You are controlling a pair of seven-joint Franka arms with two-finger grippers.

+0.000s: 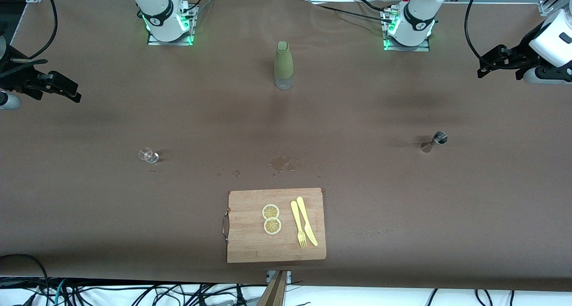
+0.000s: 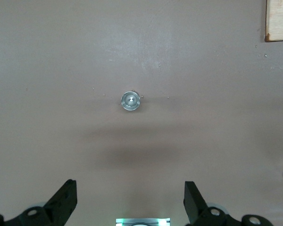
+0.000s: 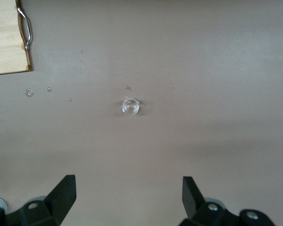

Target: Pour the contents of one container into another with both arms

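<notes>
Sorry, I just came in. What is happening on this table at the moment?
Nothing is being handled yet. The left hand hangs open, high over the small steel jigger, which stands toward the left arm's end of the table. The right hand hangs open, high over the tiny glass cup toward the right arm's end. Between them a green bottle stands upright, and nearer to the front camera lies a cutting board with lemon slices, a fork and a knife. A wet spot marks the table.

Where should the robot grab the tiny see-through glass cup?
Probably around the side wall of the tiny clear glass cup, coming straight down. It stands upright with bare table all around, and the open right gripper hangs above it.
</notes>
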